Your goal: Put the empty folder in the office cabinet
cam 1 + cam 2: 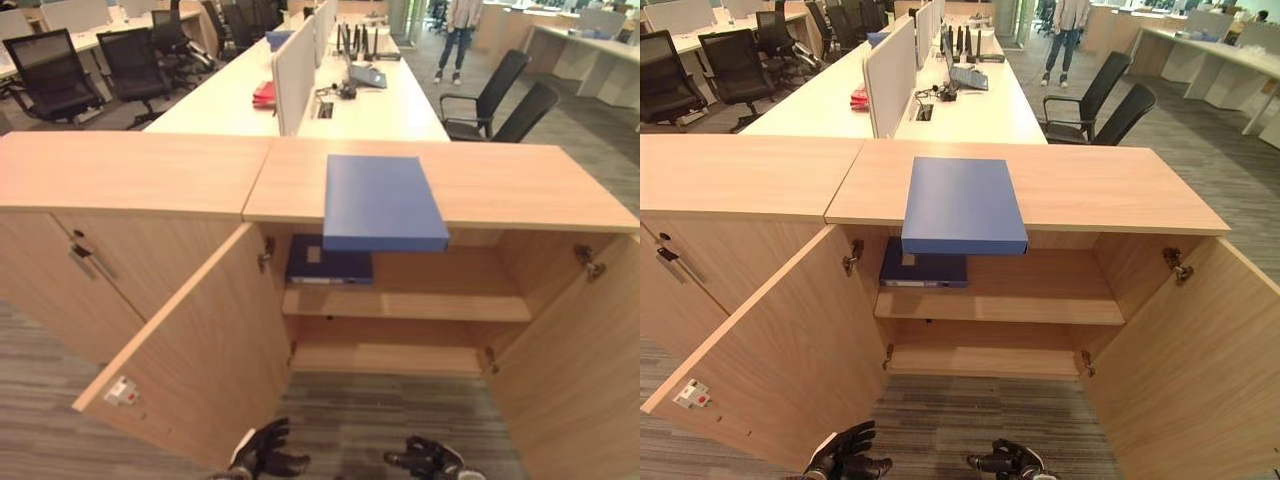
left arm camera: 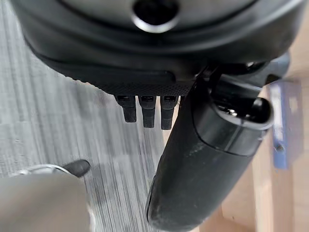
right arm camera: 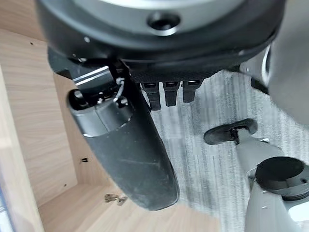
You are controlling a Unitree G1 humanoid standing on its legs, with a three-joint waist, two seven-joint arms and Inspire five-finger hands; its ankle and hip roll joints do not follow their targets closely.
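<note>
One blue folder (image 1: 383, 200) atop open cabinet (image 1: 140, 170) (overhanging), second folder (image 1: 329, 266) shelved, two robot hands, left robot hand (image 1: 262, 452), right robot hand (image 1: 428, 459), relaxed, empty.

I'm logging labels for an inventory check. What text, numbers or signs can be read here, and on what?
None can be read.
Spine label on the blue binder on the cabinet's upper shelf: too small to read.
White-and-red sticker on the open left door: blurred.
Blue folder on the cabinet top: no print shows.
</note>
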